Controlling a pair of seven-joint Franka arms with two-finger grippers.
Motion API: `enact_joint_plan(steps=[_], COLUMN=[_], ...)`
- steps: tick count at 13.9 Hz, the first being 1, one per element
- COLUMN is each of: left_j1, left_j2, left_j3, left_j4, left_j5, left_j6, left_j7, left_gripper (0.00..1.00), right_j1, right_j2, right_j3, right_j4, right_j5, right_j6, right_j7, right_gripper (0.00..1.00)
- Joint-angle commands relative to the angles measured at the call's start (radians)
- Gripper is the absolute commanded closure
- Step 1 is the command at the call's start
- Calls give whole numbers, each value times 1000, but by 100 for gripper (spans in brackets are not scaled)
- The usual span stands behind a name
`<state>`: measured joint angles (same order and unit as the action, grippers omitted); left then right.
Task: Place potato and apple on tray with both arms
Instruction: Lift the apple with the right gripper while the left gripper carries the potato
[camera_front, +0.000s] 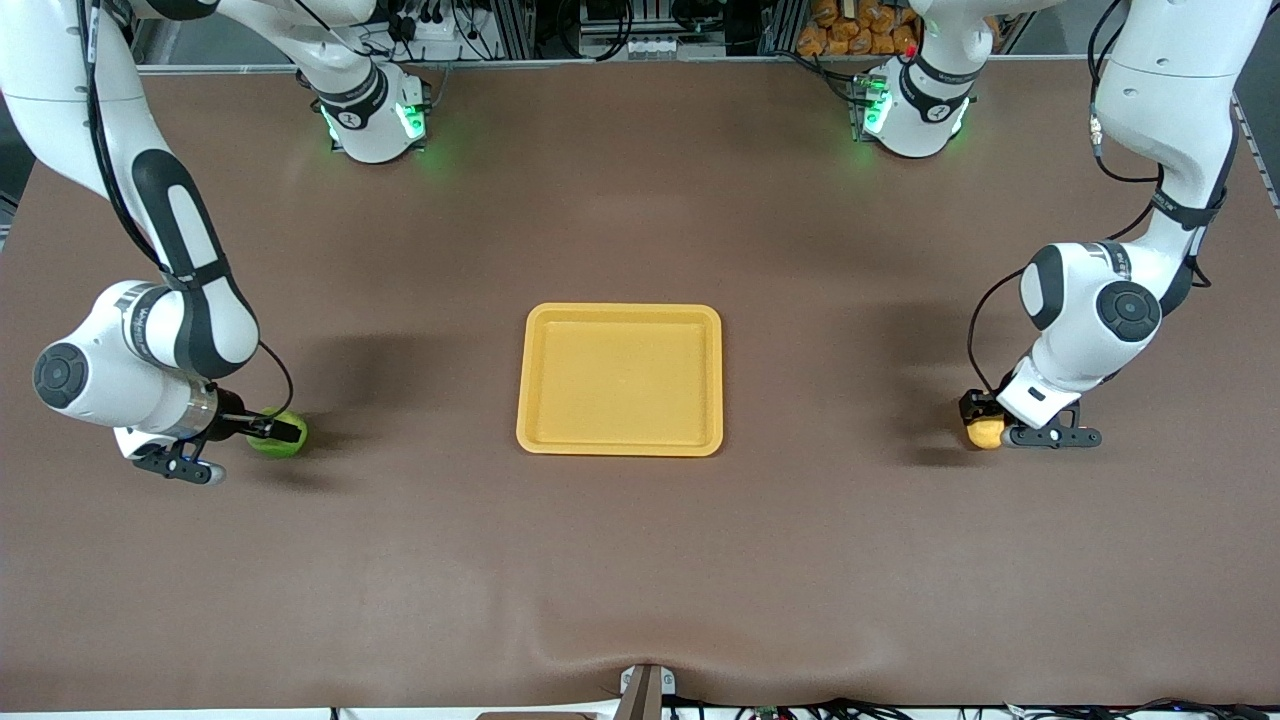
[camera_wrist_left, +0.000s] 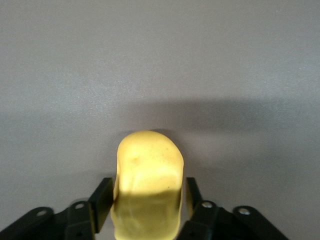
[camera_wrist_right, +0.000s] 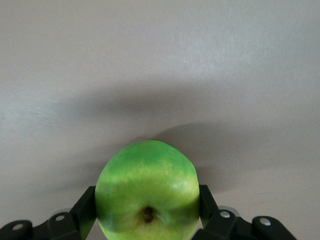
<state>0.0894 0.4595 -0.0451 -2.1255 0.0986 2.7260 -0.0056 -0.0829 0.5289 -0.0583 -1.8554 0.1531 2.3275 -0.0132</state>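
Note:
My right gripper (camera_front: 283, 431) is shut on the green apple (camera_front: 277, 437), low at the table near the right arm's end. In the right wrist view the apple (camera_wrist_right: 146, 192) fills the gap between the black fingers (camera_wrist_right: 86, 207), stem dimple facing the camera. My left gripper (camera_front: 983, 424) is shut on the pale-yellow potato (camera_front: 985, 433), low at the table near the left arm's end. In the left wrist view the potato (camera_wrist_left: 149, 175) sits between the fingers (camera_wrist_left: 102, 196). The yellow-orange tray (camera_front: 620, 440) lies at the table's middle, with nothing on it.
The brown table mat (camera_front: 640, 560) is bare around the tray. Both arm bases (camera_front: 370, 115) stand along the table edge farthest from the front camera, with cables and clutter past that edge.

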Motion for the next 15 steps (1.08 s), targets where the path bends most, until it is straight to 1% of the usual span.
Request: enact_joint_plan(steps=[1, 2, 3, 7, 9, 10, 11, 13, 15], left_j1=[-7, -7, -10, -5, -5, -7, -8, -13, -25], left_j2=[8, 8, 8, -13, -28, -36, -44, -50, -64], left_j3=[2, 2, -1, -54, -62, -65, -88, -104, -116], left_j4=[12, 10, 12, 12, 10, 10, 12, 13, 24], left_j5=[-13, -13, -13, -13, -13, -13, -13, -13, -13], left_j6=[11, 11, 11, 6, 1, -6, -24, -49, -87], left_j7=[-11, -11, -13, -60, -57, -59, -68, -112, -138], left_gripper=[69, 73, 74, 84, 95, 96, 97, 100, 100], right_j1=[-5, -5, -5, -5, -3, -3, -3, -5, -6], right_j2=[-50, -50, -50, -53, -53, -58, -62, -73, -81], right_j3=[5, 5, 5, 5, 11, 23, 40, 52, 66], right_j4=[27, 51, 74, 129, 162, 176, 185, 189, 191], right_j5=[16, 16, 16, 17, 19, 19, 19, 19, 46], right_j6=[-71, -107, -143, -247, -299, -325, -344, -347, -347], right_j7=[-43, -44, -45, -77, -77, -83, -112, -168, -215], right_gripper=[100, 100, 100, 100, 100, 100, 100, 100, 100])
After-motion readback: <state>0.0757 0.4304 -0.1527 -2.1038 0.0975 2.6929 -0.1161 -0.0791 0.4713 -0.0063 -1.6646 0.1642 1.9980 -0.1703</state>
